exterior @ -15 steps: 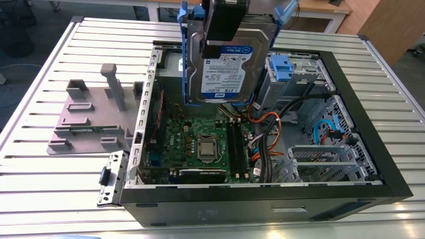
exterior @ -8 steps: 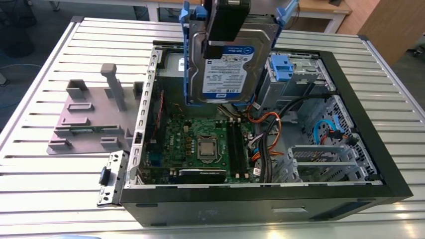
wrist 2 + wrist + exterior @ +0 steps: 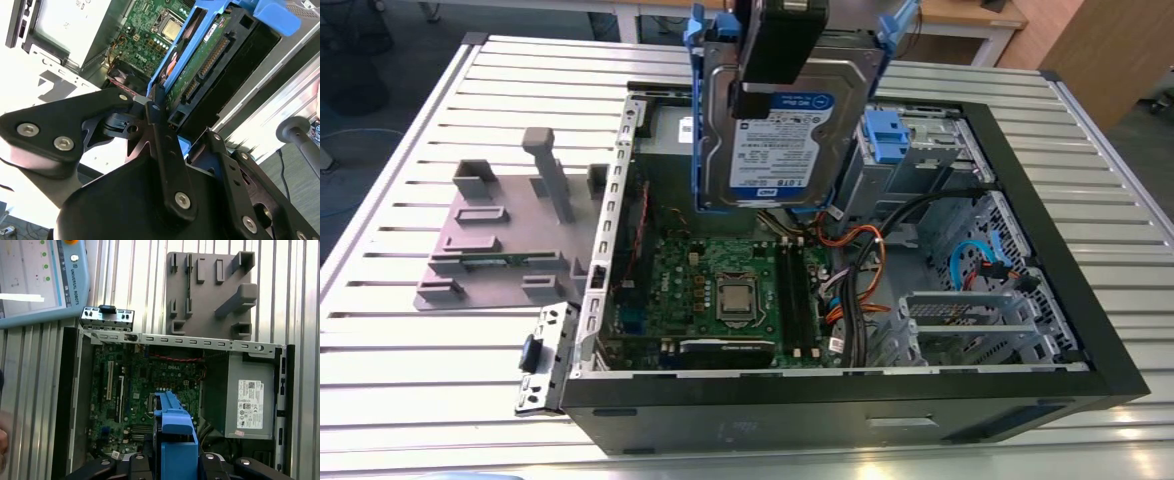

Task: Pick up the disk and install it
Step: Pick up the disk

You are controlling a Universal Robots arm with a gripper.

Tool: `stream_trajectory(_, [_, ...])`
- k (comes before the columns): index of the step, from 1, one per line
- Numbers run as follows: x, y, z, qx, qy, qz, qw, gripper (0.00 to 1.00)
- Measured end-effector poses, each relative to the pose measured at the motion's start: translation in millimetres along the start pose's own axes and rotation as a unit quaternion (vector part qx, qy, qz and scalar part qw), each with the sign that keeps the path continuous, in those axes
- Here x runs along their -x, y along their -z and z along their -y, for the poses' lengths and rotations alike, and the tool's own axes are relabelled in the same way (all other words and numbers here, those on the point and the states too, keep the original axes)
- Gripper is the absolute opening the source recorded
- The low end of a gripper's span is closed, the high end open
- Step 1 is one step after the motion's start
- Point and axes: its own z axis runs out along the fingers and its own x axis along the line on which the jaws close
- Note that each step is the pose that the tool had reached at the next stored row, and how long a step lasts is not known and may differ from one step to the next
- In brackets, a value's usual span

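Observation:
The disk [image 3: 781,140], a silver drive with a white label and blue lower band in a blue bracket, hangs upright above the open computer case [image 3: 1014,200], over its back part. My gripper [image 3: 767,95] is shut on the disk's upper end from above. In the second wrist view the fingers [image 3: 155,107] clamp the disk [image 3: 200,60], whose green circuit side and connector face the camera. In the first wrist view the disk's blue bracket [image 3: 175,440] sits between the black arms of the gripper [image 3: 177,465], above the motherboard [image 3: 135,390].
A metal drive cage [image 3: 927,150] with a bare blue clip [image 3: 886,133] stands beside the disk. A grey power supply box [image 3: 247,400] sits in the case. Cables [image 3: 854,270] cross the interior. A grey fixture plate [image 3: 507,240] and a teach pendant [image 3: 40,280] lie on the slatted table [image 3: 414,380].

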Motion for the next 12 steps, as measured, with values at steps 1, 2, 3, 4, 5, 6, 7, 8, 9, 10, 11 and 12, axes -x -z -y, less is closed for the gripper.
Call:
stream_trajectory(1, [0.0,0.0,0.2,0.0000,0.000,0.0000,1.00000,0.37])
stream_trajectory(2, [-0.1,0.0,0.4,0.0000,0.000,0.0000,1.00000,0.37])
stream_trajectory(3, [-0.1,0.0,0.7,0.0000,0.000,0.0000,1.00000,0.37])
stream_trajectory(4, [-0.2,0.0,0.9,0.0000,0.000,0.0000,1.00000,0.37])
stream_trajectory(5, [-0.3,0.0,1.1,0.0000,0.000,0.0000,1.00000,0.37])
stream_trajectory(6, [-0.3,0.0,1.3,0.0000,0.000,0.0000,1.00000,0.37])
stream_trajectory(7, [-0.4,0.0,1.5,0.0000,0.000,0.0000,1.00000,0.37])
stream_trajectory(8, [-0.5,-0.1,1.7,0.0000,0.000,0.0000,1.00000,0.37])
stream_trajectory(9, [-0.5,-0.1,2.0,0.0000,0.000,0.0000,1.00000,0.37])
stream_trajectory(10, [-0.6,-0.1,2.2,0.0000,0.000,0.0000,1.00000,0.37])
stream_trajectory(11, [-0.7,-0.1,2.4,0.0000,0.000,0.0000,1.00000,0.37])
stream_trajectory(12, [-0.7,-0.1,2.6,0.0000,0.000,0.0001,1.00000,0.37])
